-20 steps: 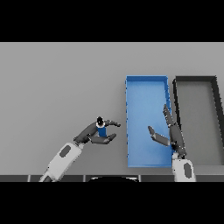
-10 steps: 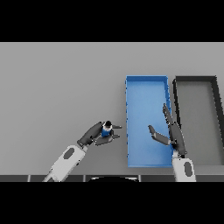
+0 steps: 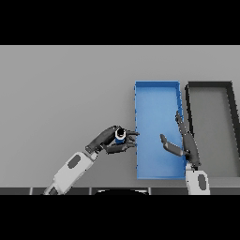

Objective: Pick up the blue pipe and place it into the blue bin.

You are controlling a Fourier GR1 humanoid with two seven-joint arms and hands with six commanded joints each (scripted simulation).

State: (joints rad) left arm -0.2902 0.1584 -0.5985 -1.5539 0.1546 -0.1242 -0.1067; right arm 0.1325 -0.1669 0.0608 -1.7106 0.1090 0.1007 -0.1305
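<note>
- The left hand (image 3: 111, 140) has its fingers and thumb curled round the blue pipe (image 3: 120, 136), clamped on it.
- The blue pipe is a short piece with a dark open end facing up; it sits in that hand just outside the left wall of the blue bin (image 3: 157, 98), not yet inside it.
- The fingertips (image 3: 134, 135) of the left hand reach to the bin's left wall.
- The blue bin is a long tray lying right of the middle of the tabletop (image 3: 61, 93), running from its near edge toward the far edge.
- A dark bin (image 3: 210, 85) of the same shape lies just beside it, toward the right edge of the tabletop.
- The right hand (image 3: 183, 143) is over the near right part of the blue bin, fingers straight and apart from the thumb, holding nothing.
</note>
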